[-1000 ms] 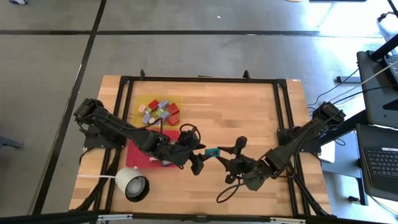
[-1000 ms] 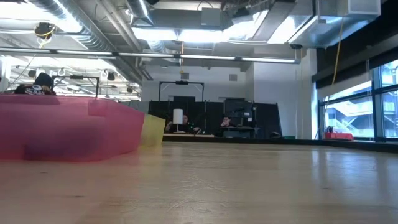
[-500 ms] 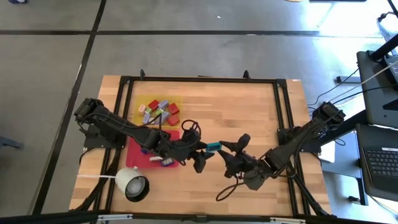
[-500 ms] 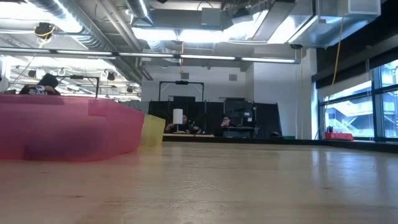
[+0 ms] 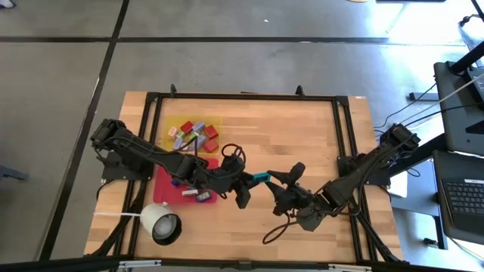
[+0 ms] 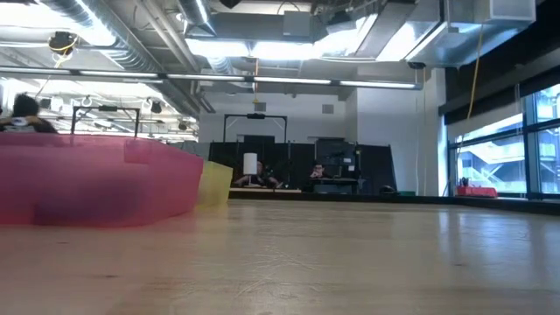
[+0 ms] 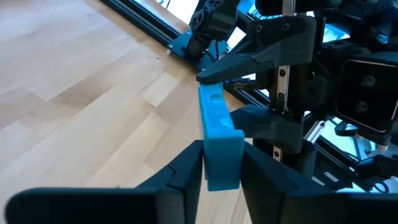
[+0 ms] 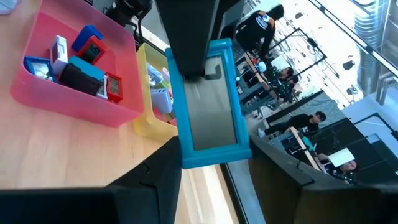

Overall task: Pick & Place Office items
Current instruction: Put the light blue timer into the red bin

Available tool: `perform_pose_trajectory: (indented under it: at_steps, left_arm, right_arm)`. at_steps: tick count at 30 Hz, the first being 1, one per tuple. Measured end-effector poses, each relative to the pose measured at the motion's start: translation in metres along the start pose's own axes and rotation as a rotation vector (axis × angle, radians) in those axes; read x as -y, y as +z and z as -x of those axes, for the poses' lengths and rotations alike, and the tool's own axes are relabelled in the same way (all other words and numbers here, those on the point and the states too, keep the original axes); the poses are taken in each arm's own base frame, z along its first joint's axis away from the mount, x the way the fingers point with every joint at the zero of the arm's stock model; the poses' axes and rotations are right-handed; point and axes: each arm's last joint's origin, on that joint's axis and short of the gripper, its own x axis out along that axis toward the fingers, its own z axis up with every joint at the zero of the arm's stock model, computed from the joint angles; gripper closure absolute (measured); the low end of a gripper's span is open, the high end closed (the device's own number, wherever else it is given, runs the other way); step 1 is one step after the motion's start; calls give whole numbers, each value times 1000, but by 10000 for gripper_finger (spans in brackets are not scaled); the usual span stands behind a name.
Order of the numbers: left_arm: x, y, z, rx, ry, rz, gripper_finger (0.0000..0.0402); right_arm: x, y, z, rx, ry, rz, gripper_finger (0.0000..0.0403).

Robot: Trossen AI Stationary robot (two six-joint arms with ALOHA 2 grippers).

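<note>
One office item, a flat teal-blue piece (image 5: pixel 261 178) with a grey face (image 8: pixel 211 118), hangs in the air over the table's middle, between my two grippers. My left gripper (image 7: pixel 221 168) reaches in from the table's left and is shut on one end. My right gripper (image 8: pixel 214 165) comes from the right and is shut on the other end. Other small office items lie in the red tray (image 5: pixel 170 185) and the yellow tray (image 5: pixel 193 125). Neither gripper shows in the low view. My left gripper pinches one end of the teal-blue piece (image 7: pixel 222 163) between its two fingers, coming roughly level from the table's left. The piece is lifted clear of the table and runs on toward the other gripper. My right gripper pinches the opposite end of the piece (image 8: pixel 214 155) between its two fingers (image 7: pixel 261 56), coming from the table's right. The piece's two long edges sit against the fingers. The piece is clear of the table and points toward my left gripper.
The red tray (image 6: pixel 87 184) stands at the table's left, with the yellow tray (image 6: pixel 214 184) behind it. A white round cup-like thing with a cord (image 5: pixel 159 223) sits near the front left. Bare wood lies to the right (image 5: pixel 302 136). People are in the room beyond the table.
My left gripper has gone a little toward the table's right, up to the teal-blue piece that my right gripper holds, and its fingers have shut on the piece's end. The piece has stayed in the air between the two grippers.
</note>
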Motion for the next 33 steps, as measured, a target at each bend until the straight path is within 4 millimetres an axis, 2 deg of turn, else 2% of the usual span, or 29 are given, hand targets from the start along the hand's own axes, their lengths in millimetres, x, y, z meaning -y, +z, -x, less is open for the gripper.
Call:
perform_pose_trajectory:
  at_steps: [6, 14, 18, 21, 25, 29, 33]
  left_arm:
    - [0, 0, 0, 6, 6, 1, 326]
    - [1, 0, 0, 5, -10, -33, 325]
    - [-6, 3, -2, -7, 28, -59, 325]
    - [-21, 10, 2, -24, 130, -85, 324]
    - [-47, 21, 13, -44, 333, -122, 324]
    - [-77, 31, 31, -94, 537, -138, 323]
    - [-110, 29, 39, -218, 768, -104, 324]
  right_arm:
    - [0, 0, 0, 1, 5, -41, 217]
    - [-1, 0, -1, 5, 32, -108, 152]
    - [-1, 0, 0, 4, 37, -126, 124]
    - [-1, -1, 3, 5, 53, -157, 113]
    - [3, -5, 10, -8, 159, -199, 106]
    - [5, -13, 14, -75, 322, -265, 106]
    - [2, -21, 16, -176, 493, -316, 106]
